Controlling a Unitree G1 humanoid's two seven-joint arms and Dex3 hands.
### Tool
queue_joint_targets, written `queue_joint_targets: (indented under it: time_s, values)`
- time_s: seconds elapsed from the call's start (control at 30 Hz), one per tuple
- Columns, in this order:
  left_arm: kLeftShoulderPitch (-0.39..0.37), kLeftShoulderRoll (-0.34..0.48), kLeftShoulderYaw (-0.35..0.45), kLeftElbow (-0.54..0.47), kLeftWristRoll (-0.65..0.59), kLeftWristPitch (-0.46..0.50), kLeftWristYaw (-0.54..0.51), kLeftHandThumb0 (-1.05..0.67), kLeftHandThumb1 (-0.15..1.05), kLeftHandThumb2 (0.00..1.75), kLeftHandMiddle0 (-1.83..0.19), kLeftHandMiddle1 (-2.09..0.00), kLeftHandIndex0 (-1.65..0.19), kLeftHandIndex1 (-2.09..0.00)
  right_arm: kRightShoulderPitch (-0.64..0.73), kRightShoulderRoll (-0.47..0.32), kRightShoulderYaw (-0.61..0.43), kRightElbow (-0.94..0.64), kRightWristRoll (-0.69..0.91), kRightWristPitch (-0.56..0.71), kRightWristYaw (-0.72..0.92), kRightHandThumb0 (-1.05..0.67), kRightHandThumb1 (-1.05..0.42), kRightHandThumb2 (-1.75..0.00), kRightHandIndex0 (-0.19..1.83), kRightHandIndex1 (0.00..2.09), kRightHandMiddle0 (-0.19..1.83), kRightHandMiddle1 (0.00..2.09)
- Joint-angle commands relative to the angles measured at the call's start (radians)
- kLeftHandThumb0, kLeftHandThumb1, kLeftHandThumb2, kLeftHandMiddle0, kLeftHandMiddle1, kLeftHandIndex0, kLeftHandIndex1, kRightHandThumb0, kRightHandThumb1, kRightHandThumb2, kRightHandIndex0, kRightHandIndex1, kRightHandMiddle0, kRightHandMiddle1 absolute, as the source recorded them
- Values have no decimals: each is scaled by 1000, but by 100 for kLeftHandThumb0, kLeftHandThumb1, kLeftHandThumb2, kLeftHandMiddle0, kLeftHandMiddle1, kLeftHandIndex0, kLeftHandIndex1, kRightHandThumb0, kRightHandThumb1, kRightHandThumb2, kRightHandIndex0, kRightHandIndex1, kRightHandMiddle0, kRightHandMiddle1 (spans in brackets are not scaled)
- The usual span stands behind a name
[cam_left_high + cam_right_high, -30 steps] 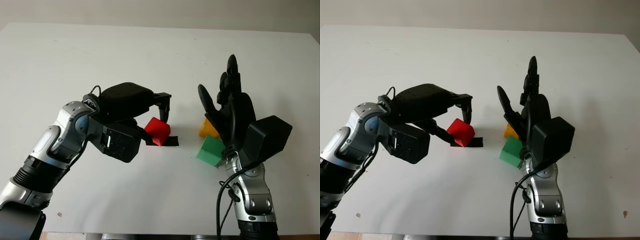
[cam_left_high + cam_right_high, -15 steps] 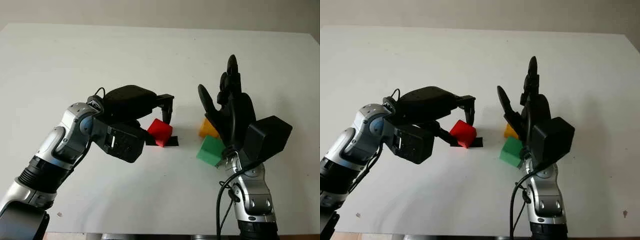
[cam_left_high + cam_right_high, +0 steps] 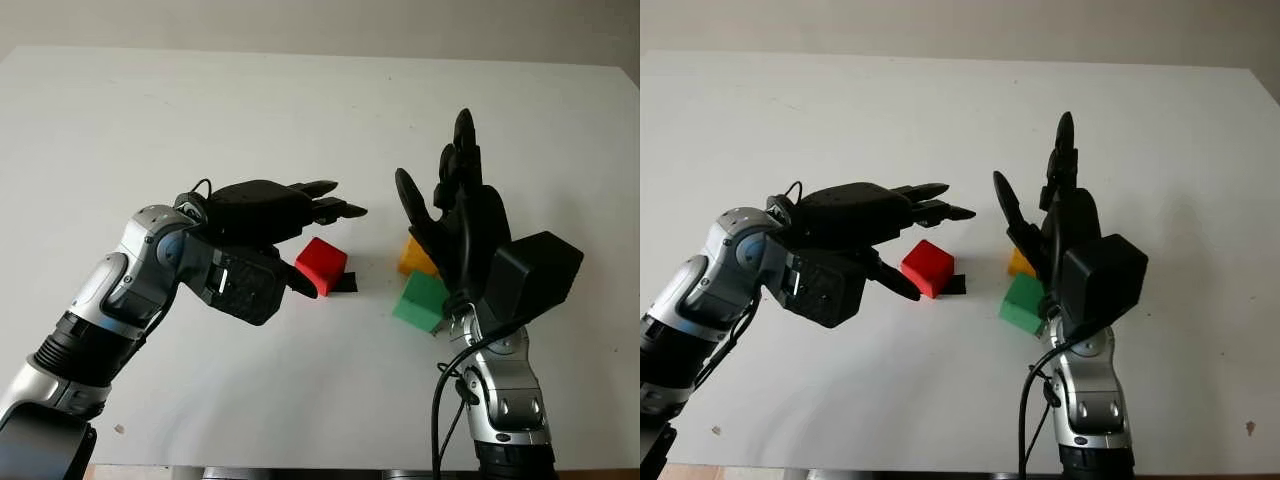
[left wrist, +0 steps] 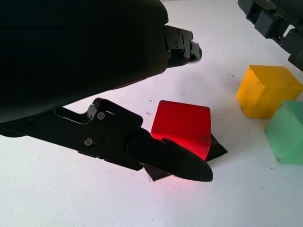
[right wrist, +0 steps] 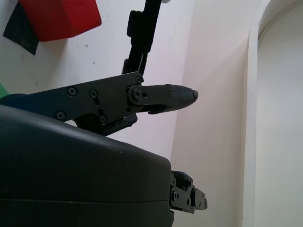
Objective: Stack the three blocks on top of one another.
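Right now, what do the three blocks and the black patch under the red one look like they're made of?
Red block: likely plastic or painted wood; smooth, slightly glossy faces, rounded edges.
Yellow block: same look, with small dark scuffs, so a hard painted or moulded surface.
Green block: matte, paler; could be foam or plastic, cannot tell.
Black patch: thin, flat, matte, probably tape.
Left hand is open over the red block.

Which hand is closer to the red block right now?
Left. The left hand is open, right over the red block, one finger low beside it. The right hand is open and raised farther off, by the yellow block and green block.
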State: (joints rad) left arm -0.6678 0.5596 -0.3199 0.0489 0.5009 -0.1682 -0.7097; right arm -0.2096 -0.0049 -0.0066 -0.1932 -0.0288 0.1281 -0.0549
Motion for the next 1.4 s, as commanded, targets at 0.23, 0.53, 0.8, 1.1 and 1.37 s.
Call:
queue_joint_targets:
  time_s: [0.23, 0.53, 0.8, 1.1, 1.37]
  values:
    - [65, 6, 174, -60, -215, 130, 18, -89, 104, 17, 19, 0, 19, 0, 0, -14, -20, -2, 14, -38, 14, -41, -105, -28, -17, 6, -13, 6]
    - [307, -160, 491, -117, -455, 212, 379, -83, 105, 62, 19, 0, 19, 0, -133, -195, -86, 55, 23, -88, 162, -38, -105, -18, -15, 6, -11, 7]
    - [503, -288, 632, -133, -735, 152, 420, -68, 105, 59, 19, -2, 19, 0, -354, -567, -25, 275, -150, -236, 430, -55, -92, -3, -5, 10, 8, 16]
    - [590, -315, 645, -144, -786, 102, 426, -68, 105, 57, 17, -5, 19, 0, -550, -879, 161, 449, -539, -632, 498, -55, -83, -4, -1, 10, 27, 23]
    - [597, -338, 617, -177, -765, 95, 475, -67, 105, 58, 16, -6, 19, -1, -633, -993, 249, 542, -756, -916, 404, -45, -79, -5, 12, 10, 38, 17]
